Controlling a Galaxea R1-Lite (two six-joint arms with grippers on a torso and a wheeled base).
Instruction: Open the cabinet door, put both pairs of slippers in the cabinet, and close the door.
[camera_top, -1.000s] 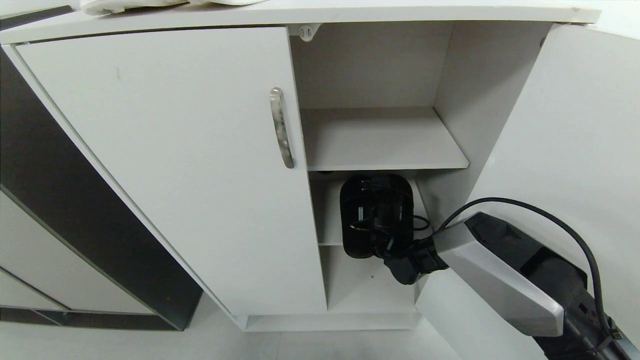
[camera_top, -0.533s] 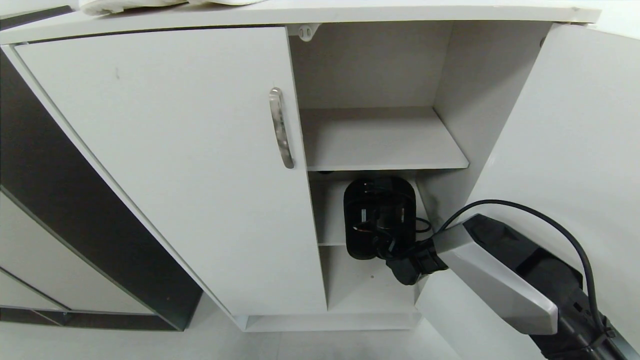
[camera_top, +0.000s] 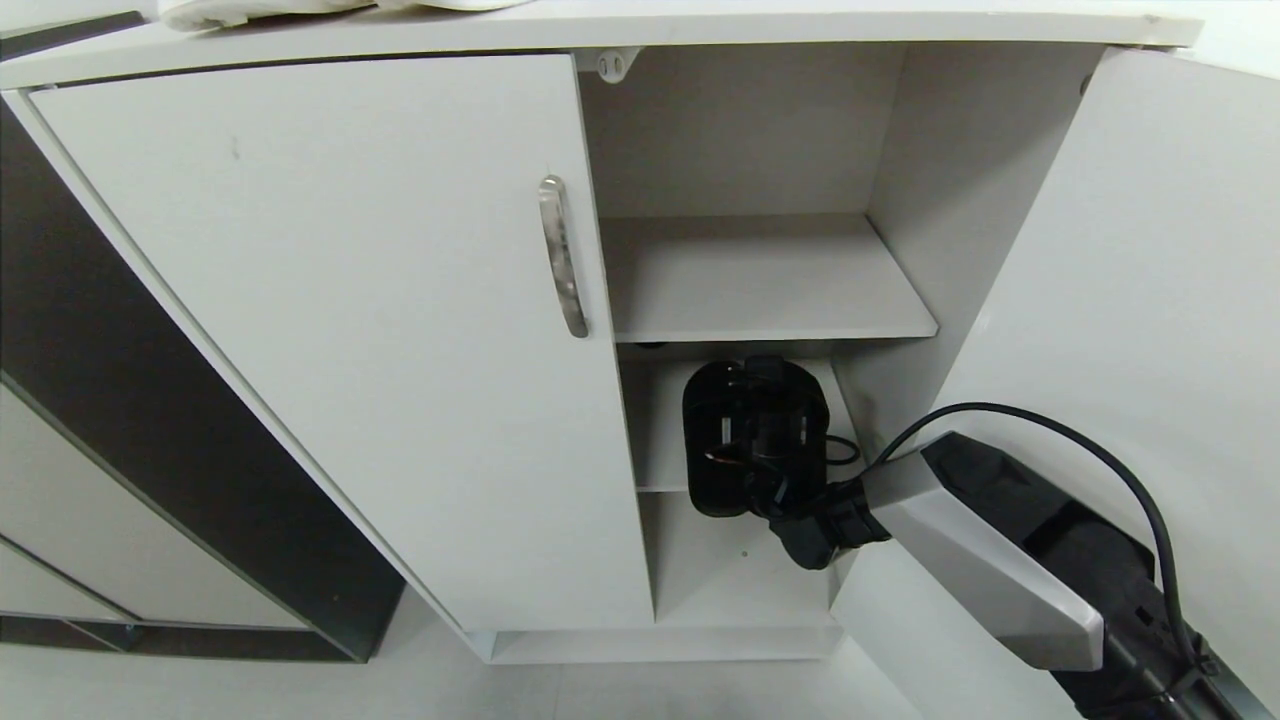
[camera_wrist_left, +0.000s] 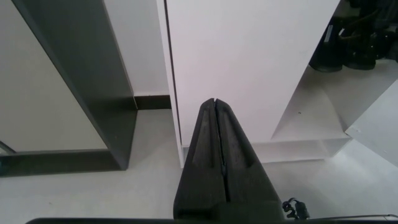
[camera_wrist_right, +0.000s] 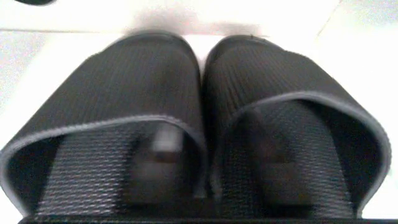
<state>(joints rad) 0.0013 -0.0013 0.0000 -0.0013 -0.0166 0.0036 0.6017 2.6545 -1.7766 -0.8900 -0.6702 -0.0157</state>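
— where's the right pincer, quick?

— my right pincer (camera_top: 785, 500) is in the open right half of the cabinet (camera_top: 600, 25). one of my fingers (camera_wrist_right: 157, 152) sits under each strap, with the two inner walls between them. it's opening to let go of the pair, as best i can read it.

— and the slippers themselves?

— the pair of black slippers (camera_top: 752, 430) is at the middle shelf (camera_top: 655, 430), toes pointing far and side by side. the heels hang out past the shelf's near edge. i can't tell whether the soles are down on the board.

— so how do you finish this cleanly?

— my call is to spread the fingers only a little and draw straight back toward the near side. if a strap hooks on a finger, i'd drag the pair out with me.

— anything around you to watch?

— the right door (camera_top: 1120, 300) stands wide open just right of my arm, so i'd keep the elbow off it. it has to swing shut later. the left door (camera_top: 350, 330) is closed. my left pincer (camera_wrist_left: 219, 143) hangs low in front of it, near the floor, fingers pressed together and holding nothing.
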